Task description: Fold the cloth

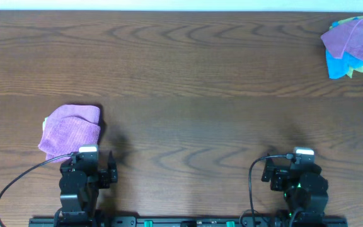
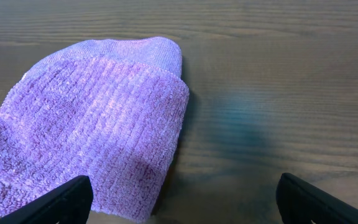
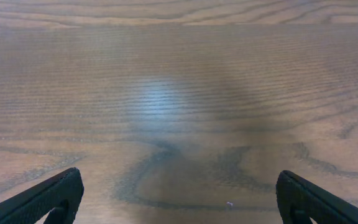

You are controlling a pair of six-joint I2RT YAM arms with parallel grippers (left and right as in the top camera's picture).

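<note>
A purple ribbed cloth (image 1: 72, 129) lies folded on the wooden table at the left; in the left wrist view (image 2: 86, 124) it fills the left half, its upper layer lying over a lower one. My left gripper (image 2: 182, 199) is open and empty, just behind the cloth's near edge, its left finger over the cloth's corner. My right gripper (image 3: 179, 196) is open and empty above bare wood at the front right. Both arms (image 1: 84, 173) (image 1: 301, 176) sit near the table's front edge.
A heap of cloths (image 1: 353, 45), purple over blue and green, lies at the far right corner. The table's back edge runs along the top of the overhead view.
</note>
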